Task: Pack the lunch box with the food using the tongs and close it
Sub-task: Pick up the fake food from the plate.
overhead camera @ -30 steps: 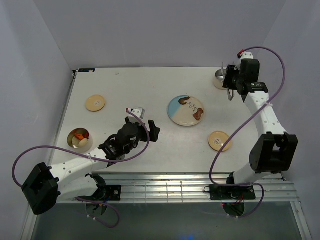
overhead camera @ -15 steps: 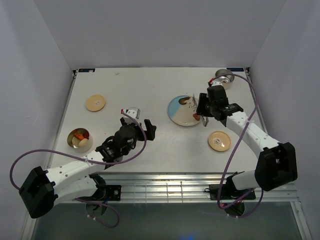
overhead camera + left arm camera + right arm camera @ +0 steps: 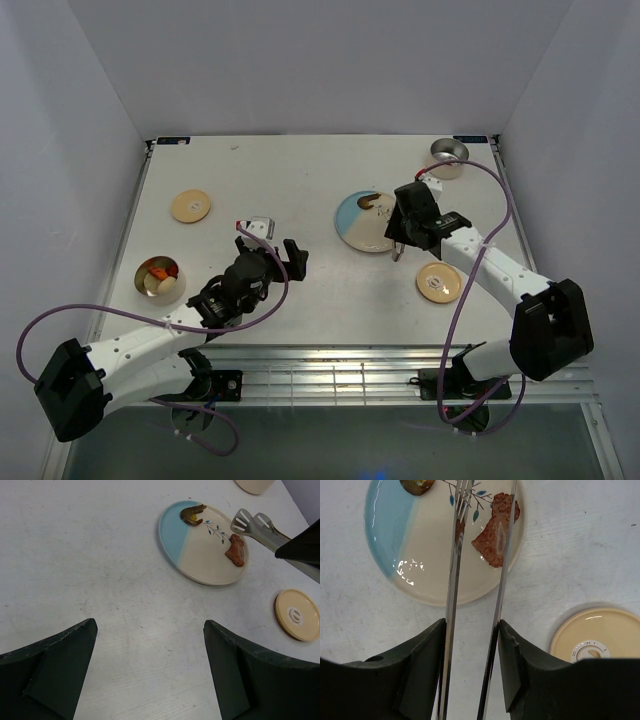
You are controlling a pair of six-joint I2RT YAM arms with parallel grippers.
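The right end effector [image 3: 470, 650] clamps tongs [image 3: 266, 530], hinge hidden; left end effector [image 3: 150, 630] gapes empty.

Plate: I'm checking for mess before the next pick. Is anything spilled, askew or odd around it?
Nothing stands out. Both food pieces lie on the plate, none on the table. The right gripper holds the tongs over the plate, arms apart.
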